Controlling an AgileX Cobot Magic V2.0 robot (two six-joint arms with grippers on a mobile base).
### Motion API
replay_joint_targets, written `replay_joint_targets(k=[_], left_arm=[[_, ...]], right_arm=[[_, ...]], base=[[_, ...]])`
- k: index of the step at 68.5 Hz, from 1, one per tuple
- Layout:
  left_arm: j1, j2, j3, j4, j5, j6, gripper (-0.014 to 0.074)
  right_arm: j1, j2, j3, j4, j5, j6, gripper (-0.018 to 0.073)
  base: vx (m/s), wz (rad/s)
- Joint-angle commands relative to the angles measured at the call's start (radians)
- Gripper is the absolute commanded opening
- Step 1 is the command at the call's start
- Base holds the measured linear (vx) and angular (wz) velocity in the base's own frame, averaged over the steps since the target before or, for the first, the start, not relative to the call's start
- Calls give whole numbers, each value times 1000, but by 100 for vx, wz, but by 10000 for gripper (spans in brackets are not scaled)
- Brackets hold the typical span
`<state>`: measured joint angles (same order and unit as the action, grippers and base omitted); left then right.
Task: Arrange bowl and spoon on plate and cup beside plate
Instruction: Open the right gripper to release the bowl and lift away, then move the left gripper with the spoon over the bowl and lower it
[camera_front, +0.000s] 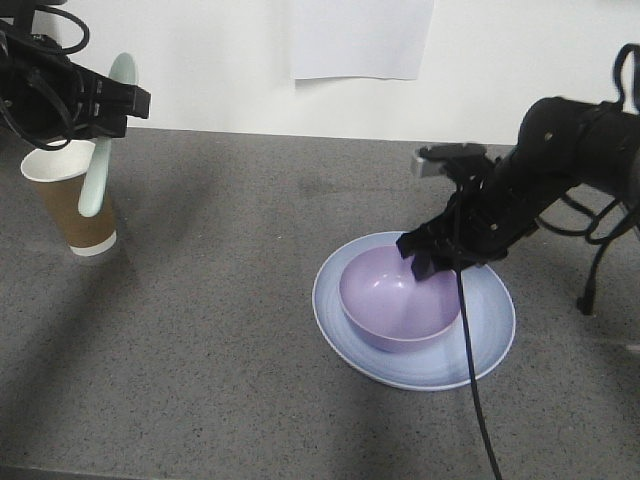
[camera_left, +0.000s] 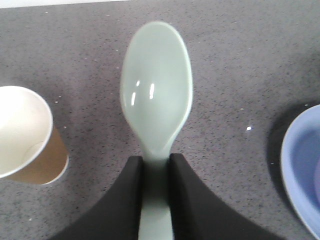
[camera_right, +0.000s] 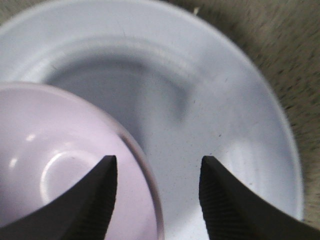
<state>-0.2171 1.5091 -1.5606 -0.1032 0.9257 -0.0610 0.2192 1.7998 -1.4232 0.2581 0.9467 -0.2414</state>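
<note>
**Worktop** (camera_front: 200, 330): grey and speckled; it carries all the items below.

**Plate** (camera_front: 495, 320): light blue and shallow, lying flat nearest the viewer on the robot's right. It serves as the base for the set, so its position looks settled.

**Bowl** (camera_front: 395, 300): lavender, upright, seated on the plate and off-centre toward its left side. This part of the task looks done.

**Right claw** (camera_front: 428, 265): spread, with the bowl's far rim between its fingers (camera_right: 107, 200). One finger hangs over the bowl's inside and the other over bare plate. In the right wrist view the rim runs through the gap without being squeezed. Judged to be a released grip rather than a carry.

**Cup** (camera_front: 85, 220): brown paper with a white rim, upright on the worktop's far left, well apart from the plate. It has not yet been brought beside the plate.

**Spoon** (camera_front: 95, 175): pale mint-green, held off the worktop near the cup. The left wrist view shows it clear of the cup's mouth. The oval head projects beyond the fingers, which leaves it free to be laid down first.

**Left claw** (camera_front: 112, 100): pinching the spoon's handle just behind the head. Next move, as judged: travel right to the plate.

**Paper sheet** (camera_front: 360, 40): white, on the wall behind; no part in the task.
</note>
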Motion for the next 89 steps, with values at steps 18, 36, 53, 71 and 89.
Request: replay_joint_targets(k=[18,36,53,71,89], left_arm=[[-5,-32,-26,-26,-153,1,-6],[-22,-32,-29,-116,-247,147,-6],[-136,37,-159,-249,-171,319,-6],[-287,268,-389,-179,142,361,1],[-425,456,-569,-95,277,355,4]], right_arm=[[-5,-390,-33,-83,-166,-4,381],[-5,-689,-32,-201,-244,28,377],[-5,-907,-30,-470,-256,265,181],[-5,-1052,56,-725,-214,461,-11],[-5,-1105,194,-725,-301,466,-9]], base=[[0,0],[0,0],[0,0],[0,0],[0,0]])
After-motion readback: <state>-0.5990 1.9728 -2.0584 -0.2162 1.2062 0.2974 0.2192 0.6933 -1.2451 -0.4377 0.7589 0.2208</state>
